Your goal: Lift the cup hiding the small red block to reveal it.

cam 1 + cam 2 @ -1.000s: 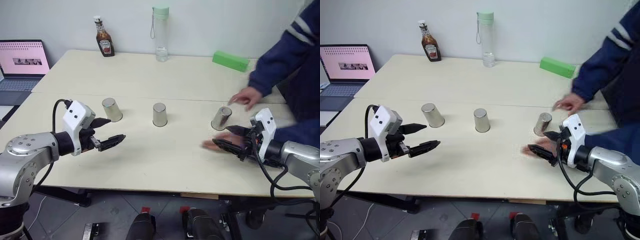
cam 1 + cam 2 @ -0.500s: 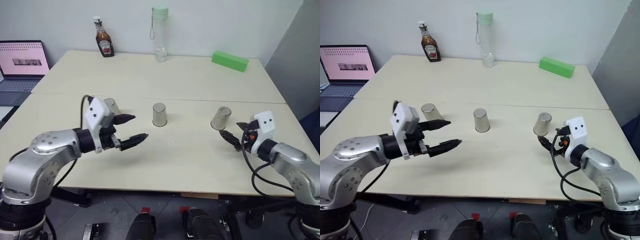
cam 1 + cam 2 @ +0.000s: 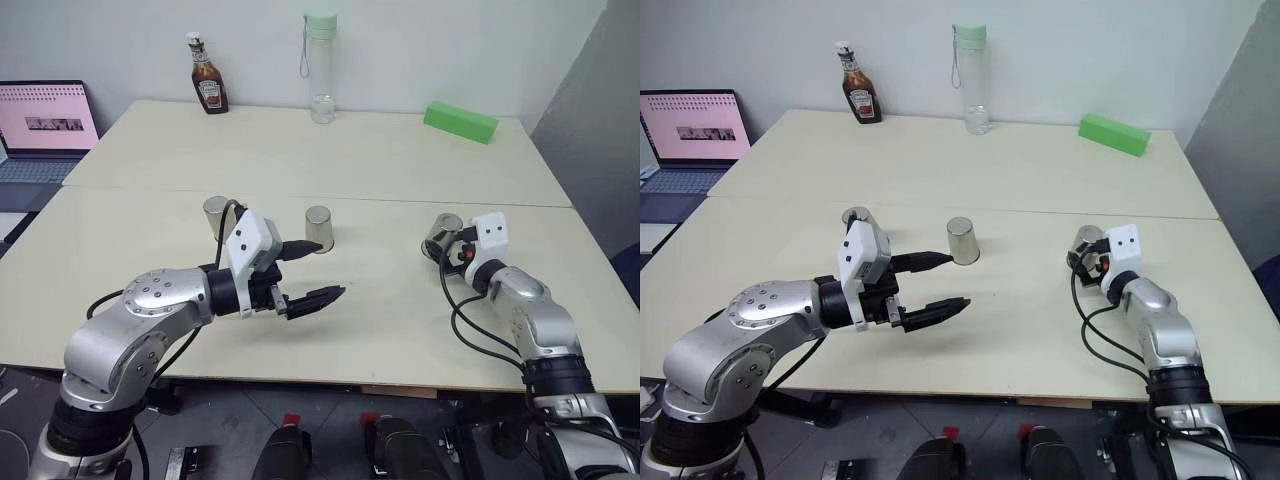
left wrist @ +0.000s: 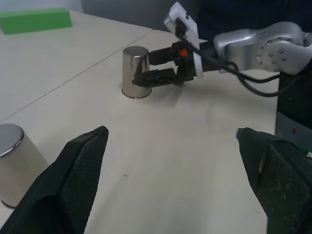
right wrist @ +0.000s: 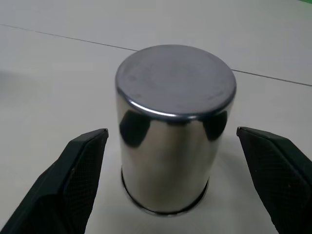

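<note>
Right claw (image 5: 170, 141) released, fingers flanking upturned cup (image 5: 173, 126), seemingly not touching. Left claw (image 3: 318, 274) released, above table (image 3: 400, 170).

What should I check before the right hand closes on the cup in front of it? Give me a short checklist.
1. Right hand open: ok, its two fingers stand wide apart.
2. Cup between the fingers: ok, one finger on each side, not touching it.
3. Cup upside down and flat on the table: ok, closed end up, rim on the surface.
4. Left hand out of the way: ok, open and hovering near the middle cup, apart from the right one.
5. Small red block under this cup: cannot tell, all three cups are alike and hide what they cover.
</note>
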